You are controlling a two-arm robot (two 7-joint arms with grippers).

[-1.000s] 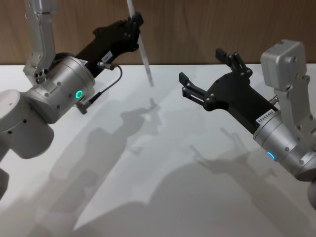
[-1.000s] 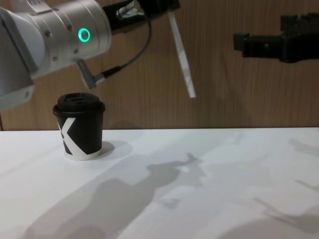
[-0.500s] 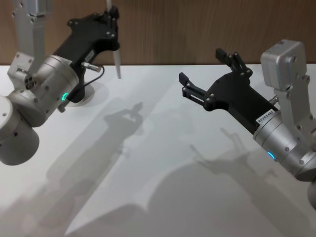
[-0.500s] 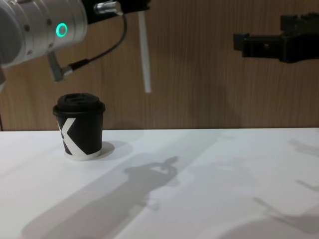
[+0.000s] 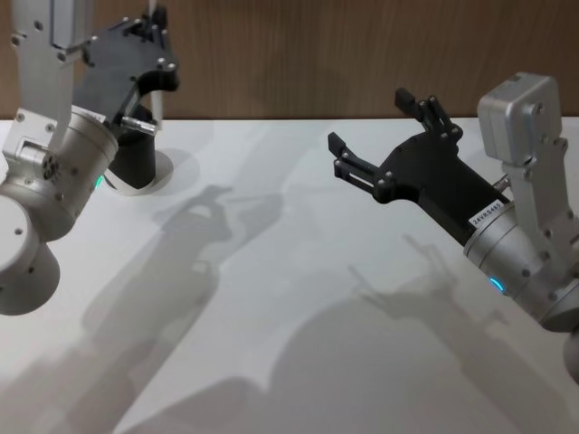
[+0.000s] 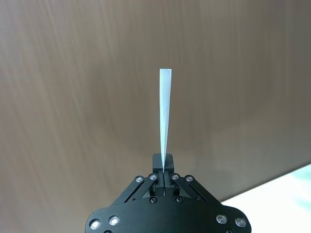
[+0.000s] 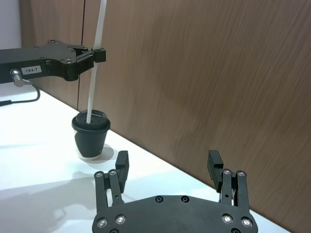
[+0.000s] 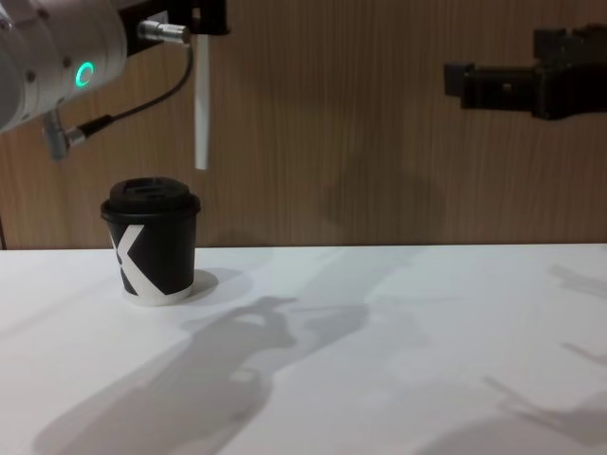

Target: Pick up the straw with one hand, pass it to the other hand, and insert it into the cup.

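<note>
**Operator:** What has my left end effector got?

**Spotter:** Your left end effector is up at the left, in front of the wood wall. Its two fingers are pressed together on the straw, with no gap beyond the tube itself.

**Operator:** Which way does the straw run?

**Spotter:** Its long axis is close to vertical. Your chest view has it straight up and down, and your right wrist view gives it a slight lean. A long stretch hangs below the fingers with the free end pointing down. A shorter piece rises above them and leaves the top of the right wrist view.

**Operator:** And against the cup?

**Spotter:** The cup stands upright on the tabletop at the left, near the wall. In your chest view the straw's lower end hangs above the lid, level with its right edge and apart from it. In the right wrist view the same end overlaps the lid. How it lines up front to back I cannot tell you.

**Operator:** My other arm?

**Spotter:** Your right end effector is in the air over the right side of the tabletop, well apart from the straw and cup. Its fingers are spread wide with nothing between them, pointing towards the left arm.
</note>
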